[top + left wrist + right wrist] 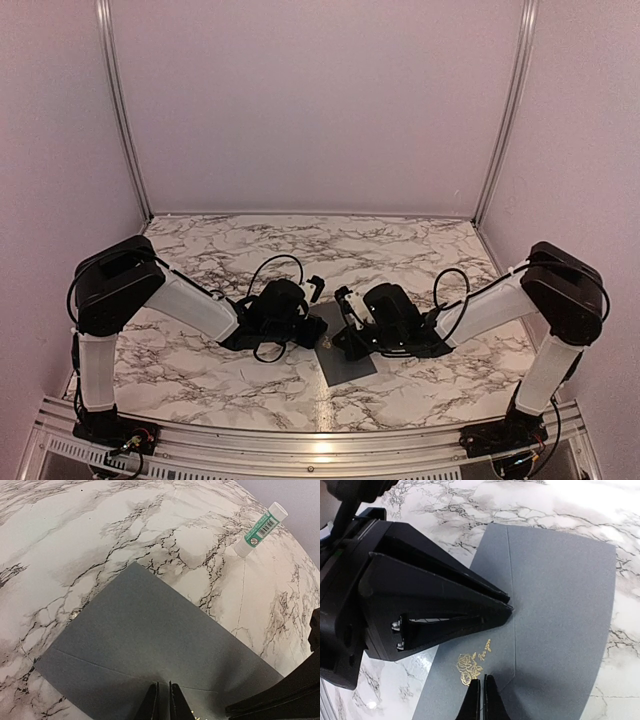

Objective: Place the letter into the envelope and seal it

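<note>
Top external shows the marble table (200,385) with the dark grey envelope (345,368) flat between my arms, left gripper (163,690) and right gripper (482,685) both closed with tips on it, I judge to press the flap sealed, the letter unseen, the glue stick (261,529) well apart.

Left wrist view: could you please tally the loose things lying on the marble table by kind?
Dark grey envelope: 1
White-and-green tube: 1
Total: 2
</note>
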